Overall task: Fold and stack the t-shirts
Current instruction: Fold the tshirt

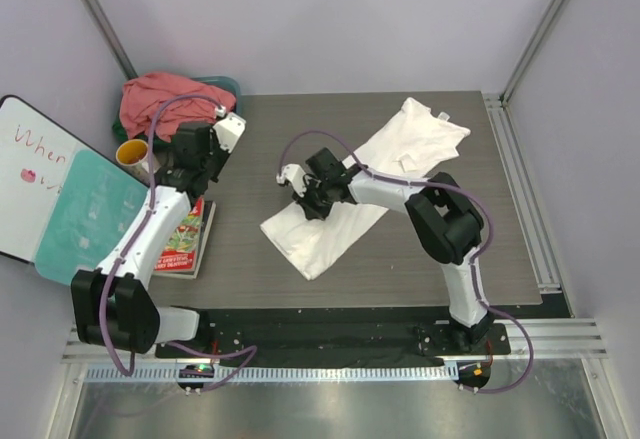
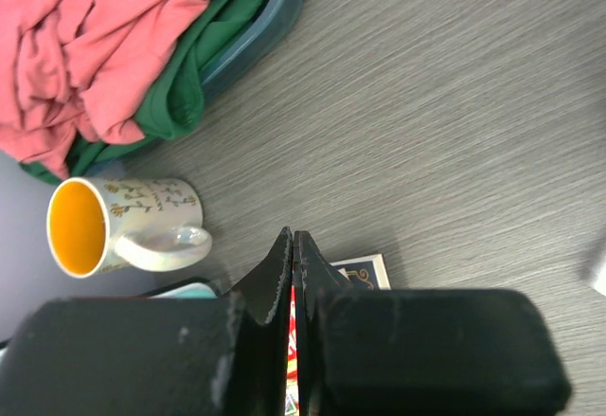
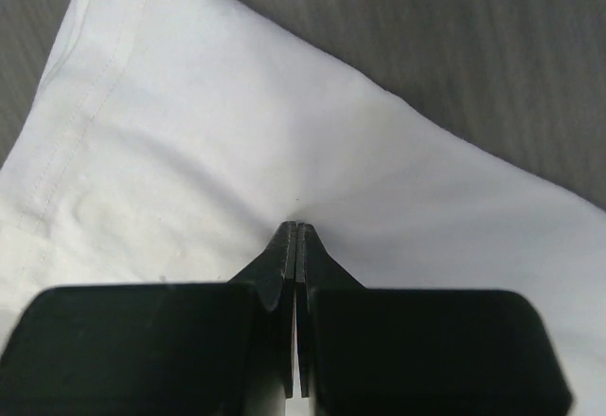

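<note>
White t-shirt (image 1: 320, 234) is lying slantwise on the dark woodgrain table (image 1: 250, 249), a long smooth band seemingly doubled lengthwise, not yet folded small. The right gripper (image 3: 296, 228), fingers together, is touching its thin stitched cloth; whether it is pinching any, I cannot tell. Beyond, the left gripper (image 2: 292, 236) is hovering closed and empty, and the salmon-pink t-shirt (image 1: 160, 99) and dark green t-shirt (image 2: 189, 84) are sitting crumpled in the teal basin (image 2: 275, 9) — nothing stacked.

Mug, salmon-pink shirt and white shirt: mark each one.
Mug (image 2: 142, 206): left wrist view, flowered side wall.
Salmon-pink shirt (image 2: 95, 46): left wrist view, crumpled middle folds.
White shirt (image 1: 400, 147): top external view, upper half.
</note>
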Robot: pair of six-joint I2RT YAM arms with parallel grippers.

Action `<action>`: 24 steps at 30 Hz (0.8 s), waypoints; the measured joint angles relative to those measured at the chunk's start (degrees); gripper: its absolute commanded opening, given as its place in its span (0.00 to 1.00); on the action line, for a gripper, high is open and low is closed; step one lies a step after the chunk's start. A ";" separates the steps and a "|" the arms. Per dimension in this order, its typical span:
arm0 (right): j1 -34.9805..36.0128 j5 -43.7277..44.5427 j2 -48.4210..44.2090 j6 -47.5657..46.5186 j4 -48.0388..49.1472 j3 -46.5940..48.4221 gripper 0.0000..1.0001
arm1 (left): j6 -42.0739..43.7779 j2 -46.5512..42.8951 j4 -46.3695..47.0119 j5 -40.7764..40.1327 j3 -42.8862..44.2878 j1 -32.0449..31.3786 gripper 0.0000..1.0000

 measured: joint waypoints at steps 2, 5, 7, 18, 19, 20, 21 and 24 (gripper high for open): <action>0.15 0.33 -3.85 -0.15 -1.70 -4.68 0.01 | 0.00 1.16 -0.04 0.72 0.66 -0.07 0.00; 0.22 0.46 -9.97 -0.68 -5.73 -11.47 0.01 | 0.00 2.60 -0.09 1.64 1.57 -0.48 0.00; 0.22 0.46 -13.77 -1.11 -8.22 -15.10 0.01 | -0.02 3.39 -0.09 2.05 2.14 -0.90 0.00; 0.20 7.56 -21.55 -1.51 -11.21 -12.15 0.01 | -0.48 5.01 -0.11 3.06 3.02 -6.08 0.04; 0.17 9.27 -21.55 -1.55 -10.25 -10.97 0.01 | -0.42 5.07 -0.11 3.04 3.02 -6.78 0.03; 0.07 12.33 -21.55 -1.70 -8.52 -9.62 0.01 | -0.20 5.16 -0.13 3.04 3.02 -7.43 0.02; -0.31 16.24 -21.53 -1.88 -5.66 -8.22 0.01 | -0.02 5.29 -0.13 2.97 3.02 -8.07 0.01; -2.45 25.14 -20.81 -2.73 1.66 -5.97 0.01 | 0.48 5.90 -0.24 2.84 3.08 -9.40 0.00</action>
